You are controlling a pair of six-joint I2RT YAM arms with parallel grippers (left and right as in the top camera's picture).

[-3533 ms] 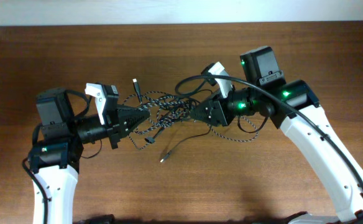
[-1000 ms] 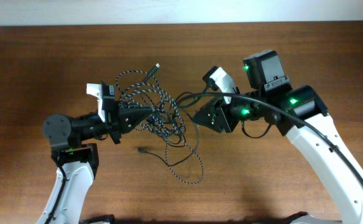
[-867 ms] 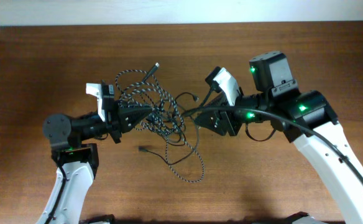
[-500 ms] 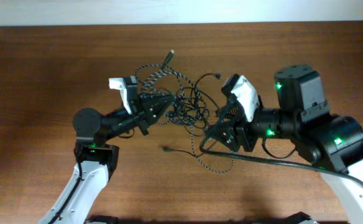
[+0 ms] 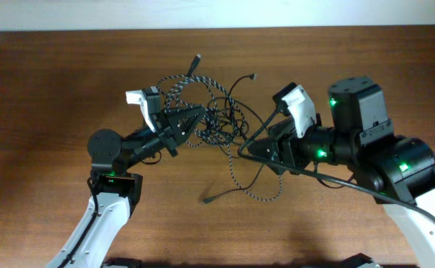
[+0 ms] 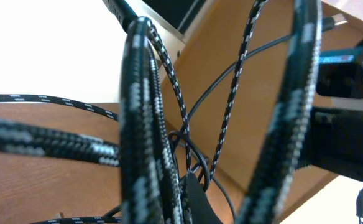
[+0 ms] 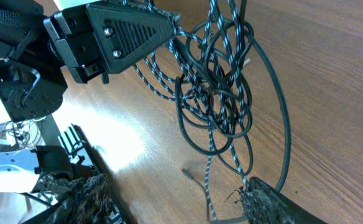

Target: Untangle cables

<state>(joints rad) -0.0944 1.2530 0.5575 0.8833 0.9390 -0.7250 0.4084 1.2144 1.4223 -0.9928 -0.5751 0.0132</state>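
Note:
The speckled braided cable (image 5: 216,123) and the thin black cable (image 5: 232,93) form one tangled bundle, held up by my left gripper. My left gripper (image 5: 195,116) is shut on speckled strands at the bundle's left side. In the left wrist view these strands (image 6: 145,143) cross right in front of its dark fingertip (image 6: 197,202). My right gripper (image 5: 243,149) is part open at the speckled cable at the bundle's lower right. In the right wrist view that strand (image 7: 228,146) runs into its fingertip (image 7: 262,196). A speckled loop (image 5: 266,195) and a black plug end (image 5: 206,199) lie below.
Other plug ends stick up at the back (image 5: 197,58) and at the upper right (image 5: 253,76). My right arm's thick black wire (image 5: 307,173) loops past its gripper. The left gripper (image 7: 128,34) shows in the right wrist view, above the brown wooden table (image 5: 46,82).
Both arms have shifted right and the right gripper has risen. In the last half second the hanging loop and loose plug swung.

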